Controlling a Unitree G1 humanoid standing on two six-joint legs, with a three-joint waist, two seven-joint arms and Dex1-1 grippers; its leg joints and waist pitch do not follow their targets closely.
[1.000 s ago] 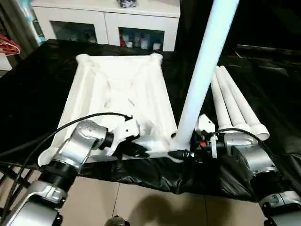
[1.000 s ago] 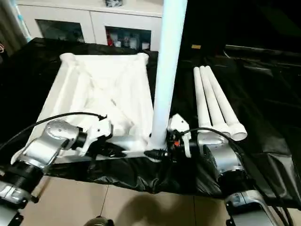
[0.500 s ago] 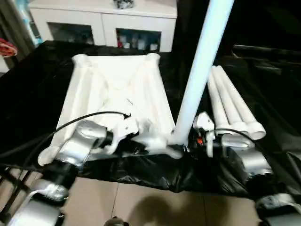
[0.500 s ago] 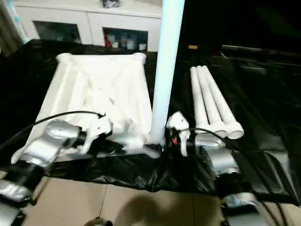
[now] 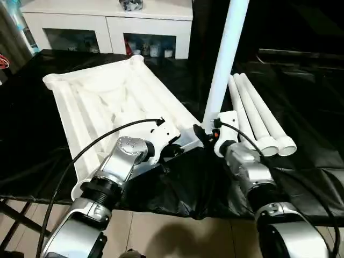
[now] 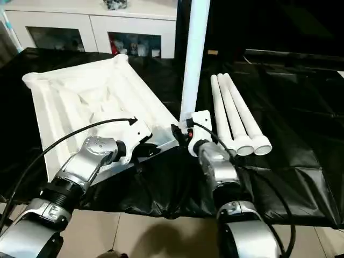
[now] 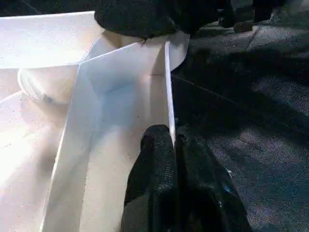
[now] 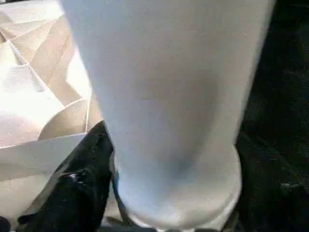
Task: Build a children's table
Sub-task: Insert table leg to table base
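Table top (image 5: pixel 102 102) rim pinched by left hand (image 7: pixel 175 145); upright leg (image 5: pixel 223 64) cut off above.

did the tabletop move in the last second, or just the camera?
Yes. The tabletop has swung round: its far edge ran parallel to the white cabinet, now it sits skewed, near corner toward the three spare legs.

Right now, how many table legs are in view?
4. One leg stands upright in the right gripper beside the tabletop's near corner; three spare legs lie side by side on the black sheet, right of it.
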